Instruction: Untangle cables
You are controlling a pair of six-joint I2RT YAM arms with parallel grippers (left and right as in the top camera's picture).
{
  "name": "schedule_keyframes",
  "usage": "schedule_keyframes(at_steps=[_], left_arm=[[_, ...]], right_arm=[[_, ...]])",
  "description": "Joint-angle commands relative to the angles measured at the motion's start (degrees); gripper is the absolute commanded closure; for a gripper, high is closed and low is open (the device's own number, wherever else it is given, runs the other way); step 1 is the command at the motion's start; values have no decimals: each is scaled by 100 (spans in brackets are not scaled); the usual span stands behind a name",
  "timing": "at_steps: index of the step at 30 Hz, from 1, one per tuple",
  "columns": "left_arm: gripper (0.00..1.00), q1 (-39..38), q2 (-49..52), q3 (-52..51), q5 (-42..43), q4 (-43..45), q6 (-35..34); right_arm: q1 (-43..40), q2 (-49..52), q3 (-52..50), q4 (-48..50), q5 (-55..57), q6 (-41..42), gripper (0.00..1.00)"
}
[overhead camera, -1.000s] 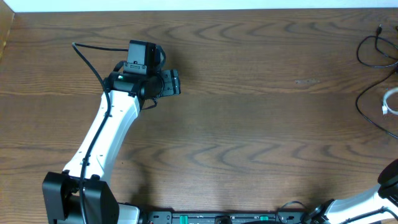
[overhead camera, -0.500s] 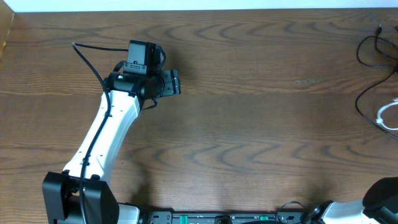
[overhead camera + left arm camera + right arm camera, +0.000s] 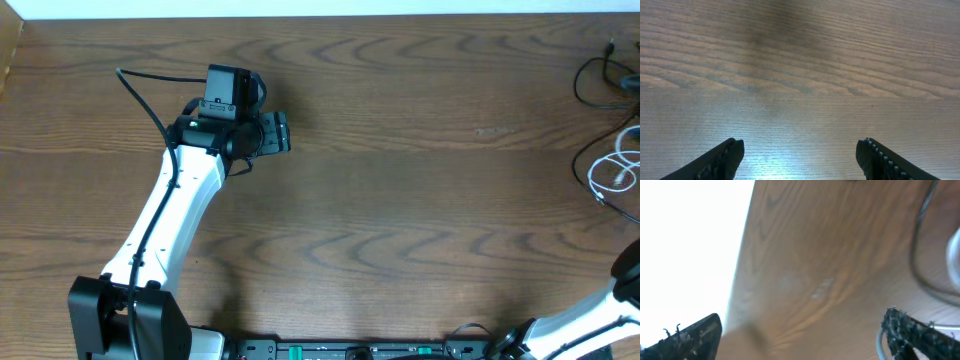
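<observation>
Since the earlier frames, the white cable [image 3: 608,172] is showing a changed shape: it was a small bunch a second ago and is now lying spread in loose loops at the right edge of the table [image 3: 400,200]. The right arm [image 3: 600,315] is also sitting differently at the table's near right corner, having dipped lower and come back up. The left arm [image 3: 170,220] is not moving.

The black cable [image 3: 577,85] is lying at the same right edge, curving from the far right corner down alongside the white loops. The two cables are running close together and appear to be crossing near the edge. Actual contact cannot be confirmed.

The left gripper [image 3: 800,150] is hovering over bare wood on the table's left half, well apart from both cables, with its jaws spread wide and nothing between them.

The right gripper [image 3: 805,330] is likewise standing released, jaws wide and gripping nothing. Its camera view is blurring, with the cables passing at the picture's right side.
</observation>
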Motion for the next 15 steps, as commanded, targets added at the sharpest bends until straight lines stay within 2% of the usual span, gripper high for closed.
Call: schedule_keyframes(at_steps=[1,4,9,10,13,15], left_arm=[[23,24,-13,-11,-76,-22,-11],[23,22,-13,-11,-76,-24,-11],[23,24,-13,-11,-76,-24,-13],[23,24,-13,-11,-76,-24,-13],[23,24,-13,-11,-76,-22,-13],[23,22,-13,-11,-76,-26,-13]], right_arm=[[-31,332,31,-166,-723,1932,6],[-31,610,31,-874,-726,3224,1],[-31,647,31,-990,-1176,3346,1],[-31,647,31,-1043,-1434,3344,5],[-48,647,31,-1215,-1891,3353,28],[-70,647,31,-1377,-1902,3560,32]])
